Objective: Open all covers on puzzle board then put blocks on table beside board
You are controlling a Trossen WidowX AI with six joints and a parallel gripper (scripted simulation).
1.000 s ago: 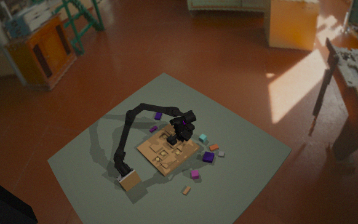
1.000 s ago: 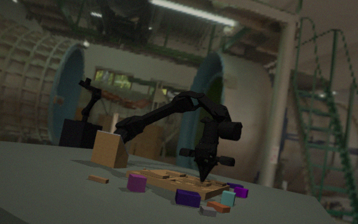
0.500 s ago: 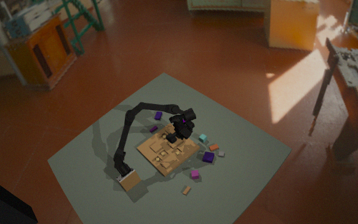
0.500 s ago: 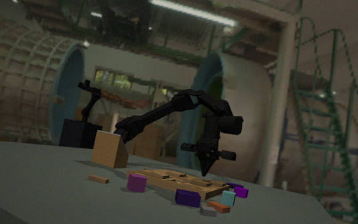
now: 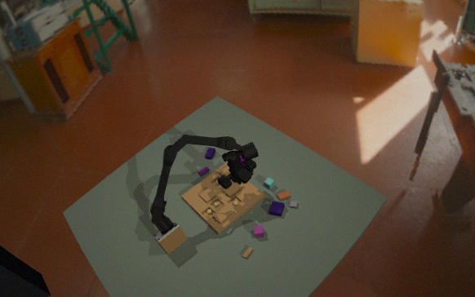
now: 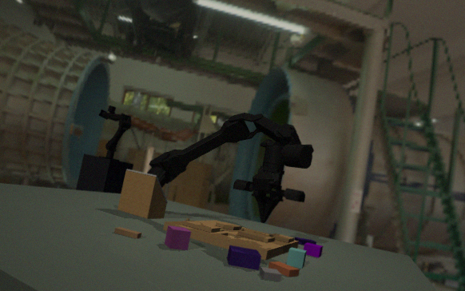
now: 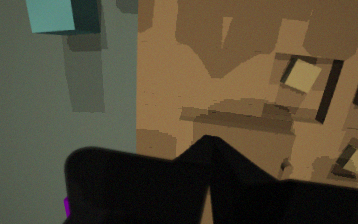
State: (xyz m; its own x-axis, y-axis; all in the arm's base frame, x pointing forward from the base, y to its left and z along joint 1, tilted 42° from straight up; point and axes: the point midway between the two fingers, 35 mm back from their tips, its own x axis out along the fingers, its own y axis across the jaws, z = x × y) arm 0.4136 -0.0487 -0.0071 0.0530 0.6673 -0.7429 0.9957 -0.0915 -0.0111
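The tan puzzle board (image 5: 254, 195) (image 6: 224, 240) (image 7: 160, 60) lies flat on the table. A pale yellow block (image 5: 236, 201) (image 7: 302, 75) sits in an uncovered well. Two more pale blocks show in wells, one block (image 5: 216, 203) near the board's middle and one block (image 5: 209, 210) nearer the arm's base. A flat cover (image 7: 240, 145) with a small knob lies beside a raised rail, partly behind the fingers. My gripper (image 6: 264, 220) (image 7: 210, 143) is shut and empty, above the board's far part. In the top view the hand hides that part and the fingertips.
Beside the board lie a teal block (image 5: 268, 183) (image 6: 296, 257), an orange bar (image 5: 284, 195), a grey block (image 5: 294, 204), a dark purple block (image 5: 277, 208), a magenta block (image 5: 259, 232) and a tan bar (image 5: 247, 252). A violet block (image 5: 203, 171) and another dark purple block (image 5: 210, 153) lie on the opposite side.
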